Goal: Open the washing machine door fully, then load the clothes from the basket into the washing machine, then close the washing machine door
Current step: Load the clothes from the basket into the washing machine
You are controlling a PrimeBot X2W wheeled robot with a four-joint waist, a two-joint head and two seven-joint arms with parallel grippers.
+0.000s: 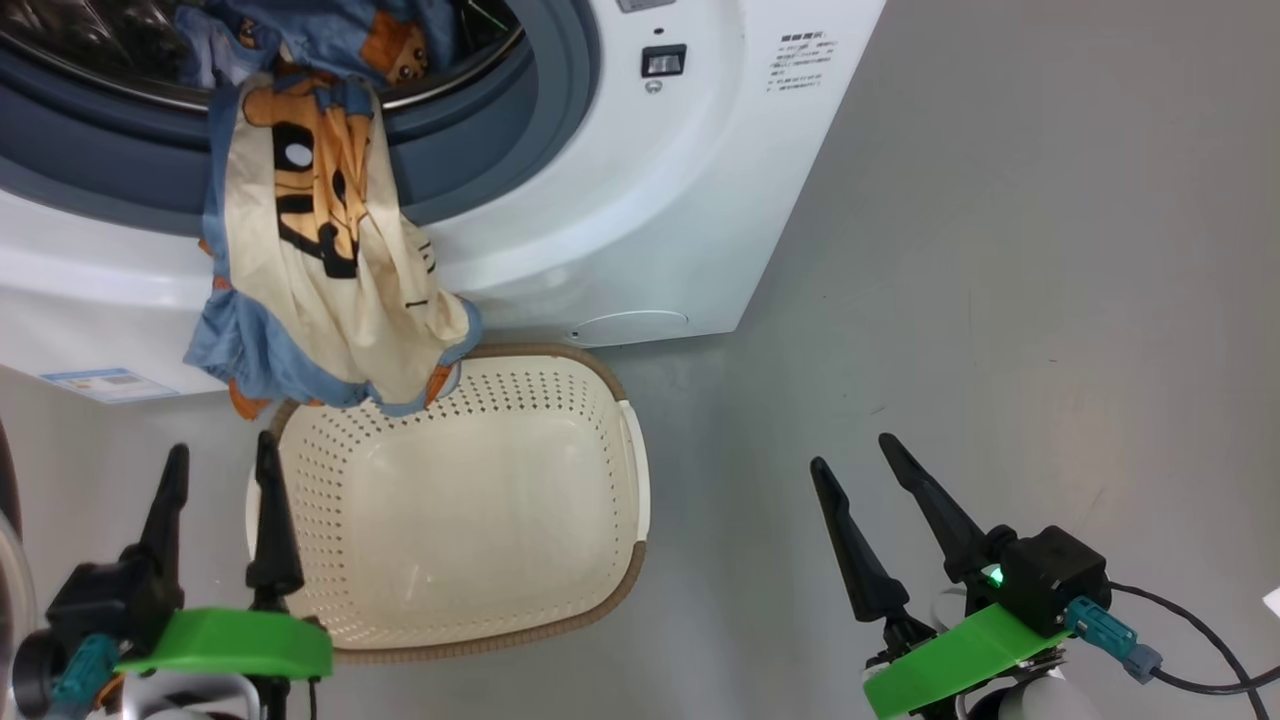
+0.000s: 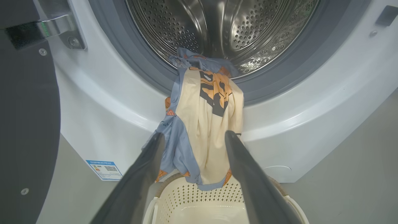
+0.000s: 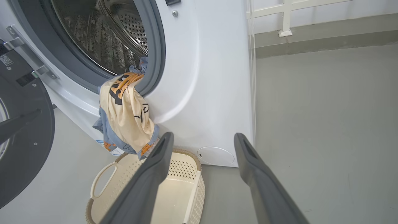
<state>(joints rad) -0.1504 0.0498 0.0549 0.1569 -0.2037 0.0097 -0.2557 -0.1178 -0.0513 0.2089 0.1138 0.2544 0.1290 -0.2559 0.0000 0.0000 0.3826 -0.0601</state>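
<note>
Left gripper [image 1: 222, 445], right gripper [image 1: 851, 450] spread empty, clothes [image 1: 320, 280] draped over washing machine [image 1: 650, 200] lip above basket [image 1: 560, 420], door [image 3: 28, 140] open

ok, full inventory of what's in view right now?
washing machine: 1, white, straight ahead on the floor
washing machine door: 1, black, swung open at the machine's left
drum: 1, perforated steel, inside the grey gasket
clothes: 1 bundle, light blue, cream and orange, draped over the drum lip, hanging down the front to the basket
basket: 1, cream with brown rim, empty, on the floor before the machine
label sticker: 1, blue, low on the machine front
round flap: 1, white, low on the machine front
floor: grey
left claw: 1, dark fingers, open, lower left by the basket
right claw: 1, dark fingers, open, lower right over the floor
</note>
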